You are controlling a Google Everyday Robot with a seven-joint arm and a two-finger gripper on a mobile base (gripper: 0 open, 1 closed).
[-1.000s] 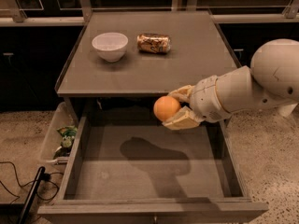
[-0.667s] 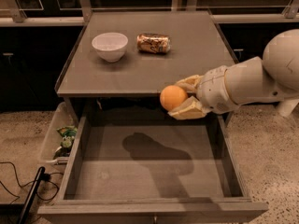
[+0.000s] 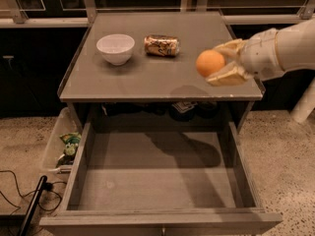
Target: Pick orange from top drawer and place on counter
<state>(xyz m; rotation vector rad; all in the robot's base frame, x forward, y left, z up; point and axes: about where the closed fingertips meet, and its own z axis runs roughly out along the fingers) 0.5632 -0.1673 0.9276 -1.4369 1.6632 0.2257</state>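
1 orange (image 3: 210,63) is the object of this task. It hangs in the air above the right front part of the counter (image 3: 157,80) and does not touch it. The gripper (image 3: 220,63) comes in from the right side of the view and is closed on the fruit: 1 pale finger (image 3: 230,46) lies over it and the other under it, only as far apart as the orange is wide. I think the grip goes across the middle because a smooth round thing would slip out of a shallower hold.

The top drawer (image 3: 157,181) stands pulled out below the counter and its grey bottom is bare, so the picking part looks finished. A soft shadow on the counter near the orange suggests that the fruit is at some height above the surface.

At the back of the counter are a white bowl (image 3: 115,48) and, just beside it on the right, a gold-brown can (image 3: 161,45) lying on its side. Both are well apart from the orange, so they should not disturb the placing. On the floor left of the drawer is a clear plastic bin (image 3: 53,149) with small things inside.

In my judgement the next move is to lower the orange gently and to release it only when it rests, because a round fruit may roll toward the edge, which is near
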